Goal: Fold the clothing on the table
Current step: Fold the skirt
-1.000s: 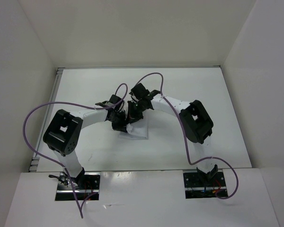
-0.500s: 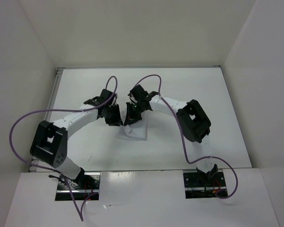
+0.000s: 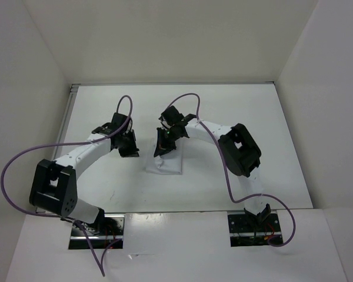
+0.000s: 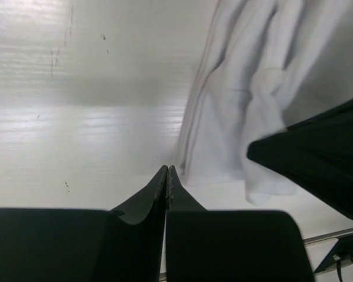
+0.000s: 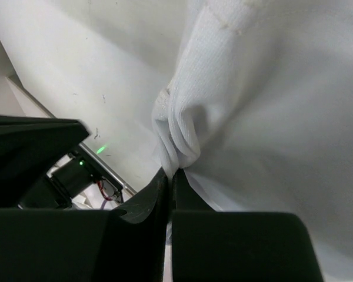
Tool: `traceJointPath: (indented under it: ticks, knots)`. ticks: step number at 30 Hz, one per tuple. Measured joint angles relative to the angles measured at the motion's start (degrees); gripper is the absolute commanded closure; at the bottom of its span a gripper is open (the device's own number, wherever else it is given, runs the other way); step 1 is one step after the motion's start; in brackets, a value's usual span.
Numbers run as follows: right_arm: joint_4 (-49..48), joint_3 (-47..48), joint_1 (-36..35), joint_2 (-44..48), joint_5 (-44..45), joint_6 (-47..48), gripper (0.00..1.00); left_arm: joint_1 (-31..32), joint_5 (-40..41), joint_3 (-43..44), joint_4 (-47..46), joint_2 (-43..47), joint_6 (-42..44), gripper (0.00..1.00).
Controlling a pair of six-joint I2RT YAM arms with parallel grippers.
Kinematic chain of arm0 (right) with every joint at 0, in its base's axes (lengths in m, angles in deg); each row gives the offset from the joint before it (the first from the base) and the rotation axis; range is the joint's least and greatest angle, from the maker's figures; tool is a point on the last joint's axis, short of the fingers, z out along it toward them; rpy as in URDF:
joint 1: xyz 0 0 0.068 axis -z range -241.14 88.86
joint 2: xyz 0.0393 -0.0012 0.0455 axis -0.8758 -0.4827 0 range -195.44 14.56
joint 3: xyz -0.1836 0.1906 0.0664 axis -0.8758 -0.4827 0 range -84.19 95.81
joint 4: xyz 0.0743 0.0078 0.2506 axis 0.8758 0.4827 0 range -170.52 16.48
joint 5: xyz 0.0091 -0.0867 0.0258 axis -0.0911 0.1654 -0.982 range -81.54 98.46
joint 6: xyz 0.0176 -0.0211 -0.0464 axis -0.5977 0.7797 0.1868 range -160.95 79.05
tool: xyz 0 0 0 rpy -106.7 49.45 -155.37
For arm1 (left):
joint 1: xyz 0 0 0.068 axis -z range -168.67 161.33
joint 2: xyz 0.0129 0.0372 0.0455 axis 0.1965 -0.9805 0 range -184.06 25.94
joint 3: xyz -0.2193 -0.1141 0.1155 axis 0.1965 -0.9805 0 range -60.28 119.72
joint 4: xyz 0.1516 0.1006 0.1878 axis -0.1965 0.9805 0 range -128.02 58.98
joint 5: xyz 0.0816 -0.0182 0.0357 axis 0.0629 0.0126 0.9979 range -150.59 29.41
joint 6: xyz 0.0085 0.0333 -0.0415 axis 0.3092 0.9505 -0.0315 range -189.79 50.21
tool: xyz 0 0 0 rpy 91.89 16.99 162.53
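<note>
Reaching inward, my right gripper pinches a fold of the clothing; my left gripper hangs clamped empty beside it.

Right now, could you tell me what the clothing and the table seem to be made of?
The clothing: soft white knit fabric, judging by its fine weave, folds and seam. The table: hard, matte white board, faintly grained and scuffed, possibly laminate.

Upper clothing behind right pincer.
</note>
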Motion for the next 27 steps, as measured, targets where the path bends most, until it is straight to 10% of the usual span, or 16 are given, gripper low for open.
traceJointPath:
  ticks: [27]
  knots:
    - [-0.3, 0.0, -0.7, -1.1, -0.4, 0.0, 1.0, 2.0, -8.0, -6.6, -11.2, -10.1, -2.7, 1.0]
